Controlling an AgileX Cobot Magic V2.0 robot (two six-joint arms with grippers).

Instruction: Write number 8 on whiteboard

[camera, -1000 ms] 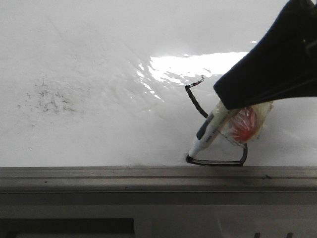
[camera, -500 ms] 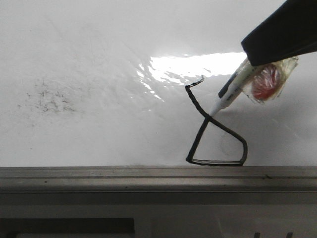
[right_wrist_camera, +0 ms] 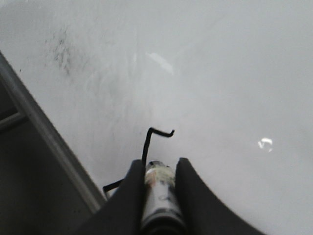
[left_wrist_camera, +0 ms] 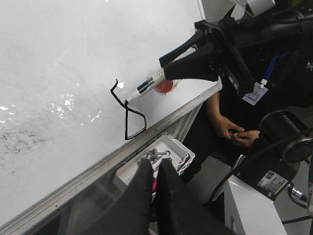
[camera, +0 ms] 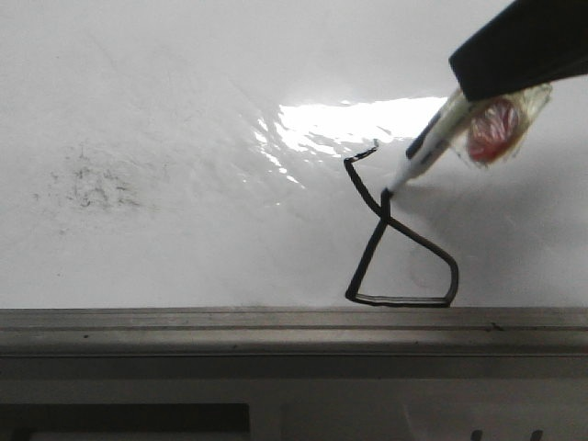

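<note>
Front view: whiteboard (camera: 165, 110) glossy, with bright glare (camera: 358, 119) upper centre and a patch of faint specks (camera: 87, 184) at left. Grey frame (camera: 276, 331) along the near edge. Number 8 (camera: 400, 248) drawn right of centre, just above the frame: flat-based triangular lower loop closed, narrow upper part open on its right side, ending in a small hook at top. Marker (camera: 418, 161) tilted, tip touching the board just above the crossing point of the 8. Marker body wrapped in clear tape with a red patch (camera: 496, 129). Right gripper (camera: 469, 106) entering from upper right, clamped on the marker's upper end.

Left wrist view: left gripper (left_wrist_camera: 155, 169) low beside the frame, fingers pressed nearly together, nothing between them. White tray (left_wrist_camera: 181, 152) with small parts just beyond the fingertips, below the frame. Number 8 (left_wrist_camera: 129, 117) near the board's edge, marker (left_wrist_camera: 146, 88) tip at its upper part. Right gripper (left_wrist_camera: 168, 73) pinching the marker. Person (left_wrist_camera: 234, 132) in dark clothes with a badge seated beyond the board, hands folded.

Right wrist view: right gripper (right_wrist_camera: 159, 171) fingers closed around the marker (right_wrist_camera: 159, 196). Upper stroke of the 8 (right_wrist_camera: 154, 139) just past the marker, hooked at the far end. Specks (right_wrist_camera: 61, 49) well apart, further along the frame (right_wrist_camera: 49, 137).
</note>
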